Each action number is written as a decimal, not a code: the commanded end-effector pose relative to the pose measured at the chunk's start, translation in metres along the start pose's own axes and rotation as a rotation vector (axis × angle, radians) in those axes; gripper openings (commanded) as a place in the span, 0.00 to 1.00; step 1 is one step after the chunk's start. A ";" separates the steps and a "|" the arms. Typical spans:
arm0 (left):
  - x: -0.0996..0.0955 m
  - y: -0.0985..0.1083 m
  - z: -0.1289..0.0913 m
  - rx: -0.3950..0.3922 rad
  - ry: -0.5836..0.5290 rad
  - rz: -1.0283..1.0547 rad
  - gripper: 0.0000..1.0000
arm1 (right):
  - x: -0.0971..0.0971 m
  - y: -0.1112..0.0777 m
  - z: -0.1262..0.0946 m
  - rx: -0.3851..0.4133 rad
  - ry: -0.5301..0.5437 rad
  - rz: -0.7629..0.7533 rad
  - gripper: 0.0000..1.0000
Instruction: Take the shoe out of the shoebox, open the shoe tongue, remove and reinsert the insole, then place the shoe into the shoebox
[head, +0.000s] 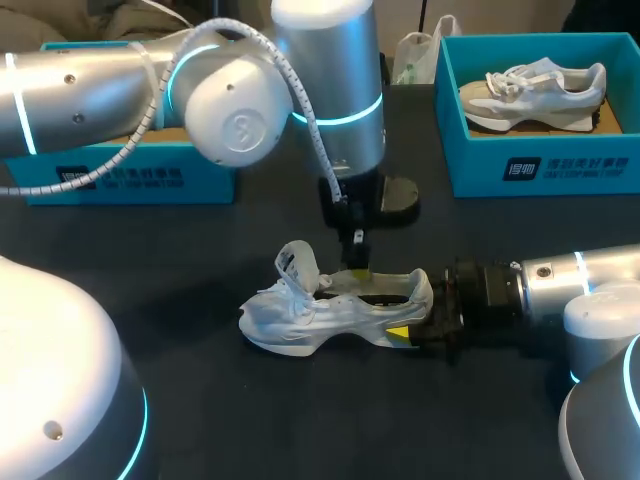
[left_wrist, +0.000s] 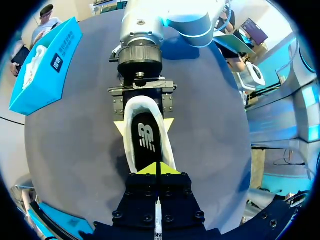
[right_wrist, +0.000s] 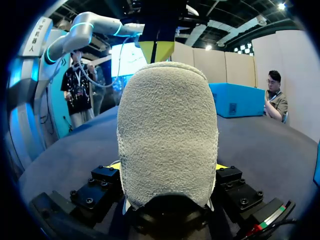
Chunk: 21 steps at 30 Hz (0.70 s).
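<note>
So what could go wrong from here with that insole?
The right gripper clamps the shoe only at the heel, so a pull from above could twist it loose. The left gripper has its fingers closed over the insole; whether they hold it is unclear, so they might slip off. The raised tongue stands near them and could snag.

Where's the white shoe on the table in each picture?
Head view: white shoe mid-table, heel in the right gripper.
Left wrist view: shoe just ahead of the left gripper, opening up.
Right wrist view: its heel fills the middle.
Shared landmark: the left gripper's yellow tips above the shoe.
</note>
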<state>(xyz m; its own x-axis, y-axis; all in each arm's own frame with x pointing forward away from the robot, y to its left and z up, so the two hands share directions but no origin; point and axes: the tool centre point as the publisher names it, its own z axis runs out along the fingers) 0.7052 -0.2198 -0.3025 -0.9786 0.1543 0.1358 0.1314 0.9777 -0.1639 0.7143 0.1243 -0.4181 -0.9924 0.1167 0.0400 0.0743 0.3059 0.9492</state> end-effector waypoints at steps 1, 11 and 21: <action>-0.001 0.000 0.001 -0.001 0.002 0.001 0.00 | 0.001 0.001 0.002 0.007 0.001 0.001 0.00; -0.009 -0.008 0.038 0.001 -0.016 0.056 0.00 | 0.001 0.001 0.002 0.007 0.001 0.001 0.00; -0.011 -0.011 0.059 -0.025 -0.022 0.053 0.00 | 0.001 0.001 0.002 0.007 0.001 0.001 0.00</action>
<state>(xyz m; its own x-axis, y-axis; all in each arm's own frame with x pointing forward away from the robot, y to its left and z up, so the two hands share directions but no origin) 0.7056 -0.2344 -0.3535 -0.9734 0.2059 0.1002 0.1888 0.9693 -0.1574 0.7143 0.1242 -0.4181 -0.9924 0.1167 0.0400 0.0743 0.3059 0.9492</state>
